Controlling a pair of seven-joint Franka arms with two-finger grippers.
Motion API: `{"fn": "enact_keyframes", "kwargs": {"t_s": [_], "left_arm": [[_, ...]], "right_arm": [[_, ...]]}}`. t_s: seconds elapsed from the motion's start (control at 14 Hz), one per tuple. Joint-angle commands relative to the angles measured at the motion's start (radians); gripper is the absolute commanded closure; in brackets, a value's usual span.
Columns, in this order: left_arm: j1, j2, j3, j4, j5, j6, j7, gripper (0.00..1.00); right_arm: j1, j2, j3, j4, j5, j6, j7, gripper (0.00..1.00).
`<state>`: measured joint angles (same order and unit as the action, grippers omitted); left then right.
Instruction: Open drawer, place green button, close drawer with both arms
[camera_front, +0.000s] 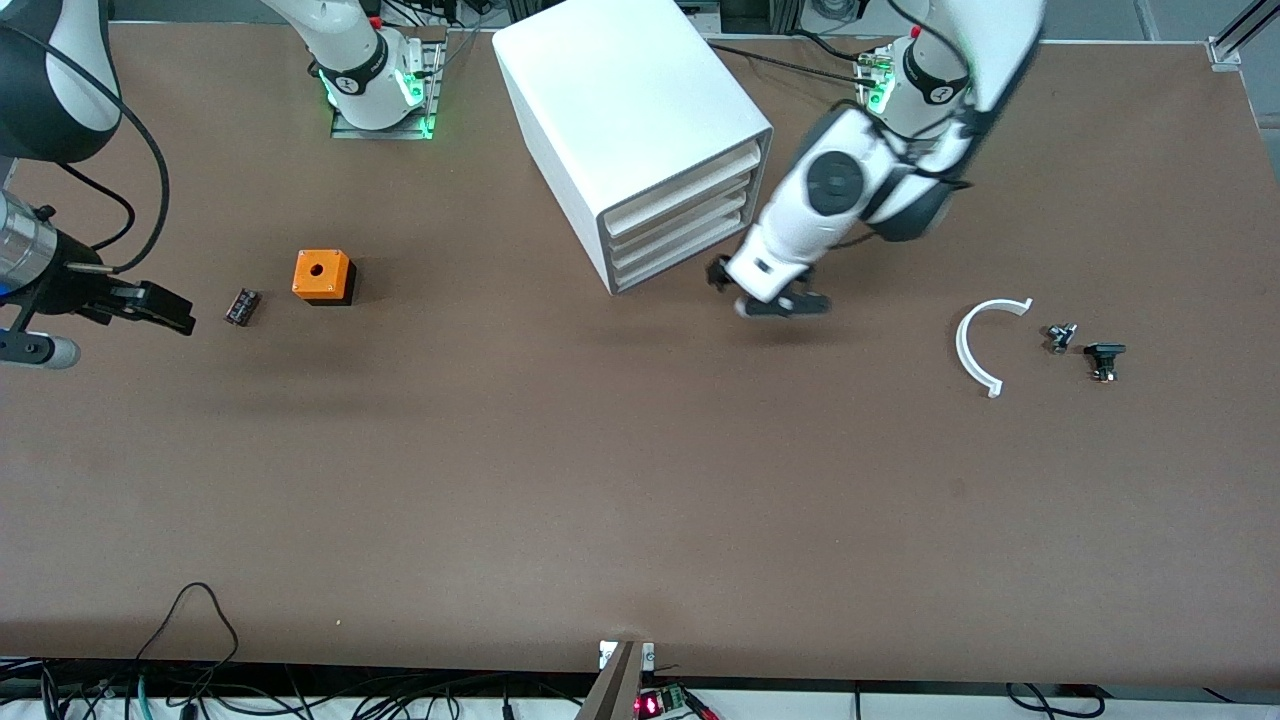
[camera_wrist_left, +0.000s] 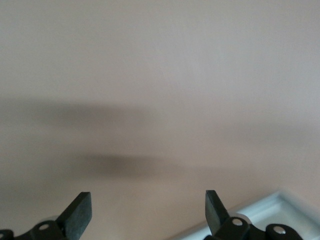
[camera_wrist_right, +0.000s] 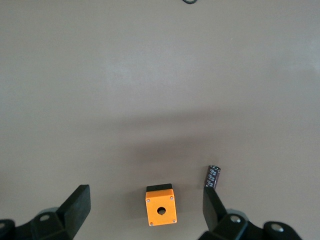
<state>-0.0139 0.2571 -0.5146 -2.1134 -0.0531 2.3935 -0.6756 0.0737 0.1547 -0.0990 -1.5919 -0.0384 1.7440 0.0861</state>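
The button (camera_front: 1104, 360) is small and hard to make out: a dark little block on the table (camera_front: 600, 480) toward the left arm's end, its green cap not clearly visible. Just beside it lies another tiny dark and silver part (camera_front: 1061, 337), and next to that a white curved strip (camera_front: 978, 345).

The left gripper (camera_front: 768, 292) is partly hidden under its own white wrist in the front view. It hangs low just in front of the cabinet (camera_front: 630, 130), close to the drawer (camera_front: 690, 262), which is the lowest of three and is shut. The left wrist view shows its fingers (camera_wrist_left: 216, 207) spread wide with nothing between them, over bare table, with a pale edge in one corner that I cannot identify. The button lies well apart from these fingers, toward the left arm's end of the table.

The right gripper (camera_front: 150, 305) waits at the right arm's end of the table, the arm cut off by the picture's edge. Its fingers (camera_wrist_right: 77, 205) stand wide and empty. Near it on the table are a small black ribbed block (camera_front: 242, 306) and an orange box (camera_front: 323, 277) with a hole on top.
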Motion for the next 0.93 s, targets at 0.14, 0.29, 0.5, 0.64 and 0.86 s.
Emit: {"fn": "enact_keyframes", "kwargs": {"t_s": [0.14, 0.29, 0.5, 0.64, 0.86], "left_arm": [[0.156, -0.177, 0.073, 0.079, -0.008, -0.104, 0.205, 0.0], [0.164, -0.24, 0.164, 0.157, -0.008, -0.292, 0.481, 0.0], [0.163, -0.318, 0.284, 0.283, -0.007, -0.543, 0.764, 0.0], [0.163, -0.347, 0.341, 0.334, -0.002, -0.65, 0.803, 0.0], [0.163, -0.357, 0.349, 0.392, 0.05, -0.746, 0.811, 0.0]], "right_arm": [[-0.048, -0.034, 0.032, -0.036, 0.018, 0.011, -0.06, 0.0], [-0.046, -0.038, 0.033, -0.036, 0.017, 0.008, -0.06, 0.0], [-0.046, -0.061, 0.042, -0.054, 0.017, -0.003, -0.062, 0.0], [-0.048, -0.09, 0.038, -0.085, 0.018, -0.029, -0.062, 0.0], [-0.048, -0.144, 0.038, -0.161, 0.017, 0.012, -0.063, 0.0]]}}
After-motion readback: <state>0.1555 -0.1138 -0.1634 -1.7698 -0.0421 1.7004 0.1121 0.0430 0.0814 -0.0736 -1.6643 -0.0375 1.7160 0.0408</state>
